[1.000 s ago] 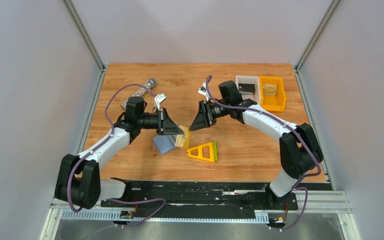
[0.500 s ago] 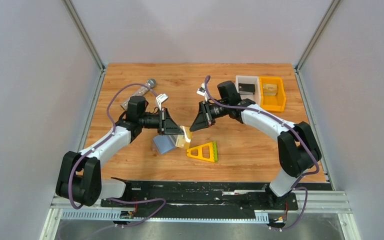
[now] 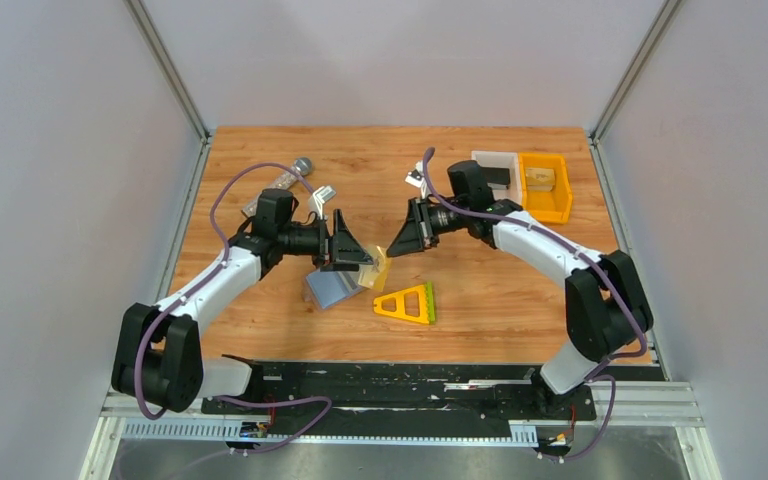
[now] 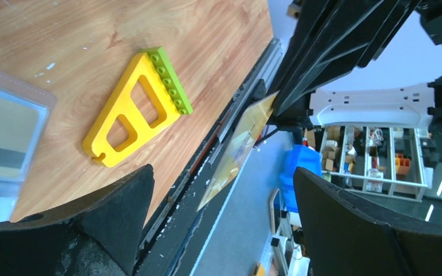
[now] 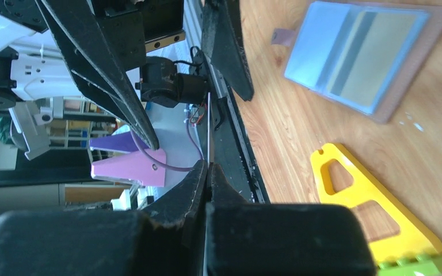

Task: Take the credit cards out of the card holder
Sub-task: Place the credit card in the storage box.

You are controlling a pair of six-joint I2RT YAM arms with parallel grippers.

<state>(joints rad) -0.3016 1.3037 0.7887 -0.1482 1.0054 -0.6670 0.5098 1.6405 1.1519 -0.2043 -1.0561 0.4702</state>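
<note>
Card (image 4: pixel 239 146) — in right end effector (image 3: pixel 391 252)

Wooden table (image 3: pixel 500 300), viewed from above. Lying on it: the card holder (image 3: pixel 326 289), flat, grey-blue face up, left of centre; just right of it, a yellow triangular frame (image 3: pixel 407 303) with a green edge; far right, a white bin (image 3: pixel 480 158) against an orange bin (image 3: pixel 560 205); far left, a clear tube (image 3: pixel 282 182) with a grey cap.
</note>
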